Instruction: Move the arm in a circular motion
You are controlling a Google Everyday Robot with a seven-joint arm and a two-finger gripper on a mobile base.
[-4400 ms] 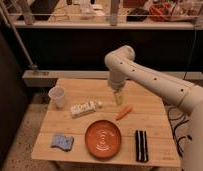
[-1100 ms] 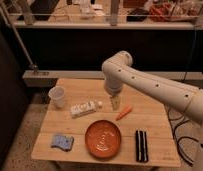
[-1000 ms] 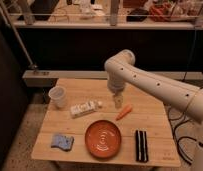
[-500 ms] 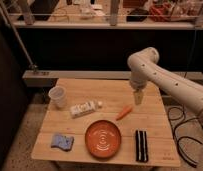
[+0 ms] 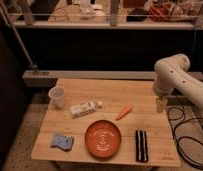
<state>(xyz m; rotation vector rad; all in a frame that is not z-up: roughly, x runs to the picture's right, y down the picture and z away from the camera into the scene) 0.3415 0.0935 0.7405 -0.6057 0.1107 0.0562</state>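
Observation:
The big white arm (image 5: 177,75) of thick rounded segments with small dark dots comes in from the right edge and bends down over the right side of the wooden table (image 5: 80,125). Its small beige gripper (image 5: 160,105) hangs pointing down above the table's right edge, right of the carrot (image 5: 124,112). It holds nothing that I can see.
On the table: a clear plastic cup (image 5: 57,96) at the left, a white bottle lying on its side (image 5: 85,108), an orange plate (image 5: 103,139), a blue sponge (image 5: 61,141), a black striped object (image 5: 141,145). Black cables (image 5: 187,137) lie on the floor at right. A dark counter stands behind.
The arm has swept from above the table's middle, over the carrot, out to the right edge. The things on the table have not moved.

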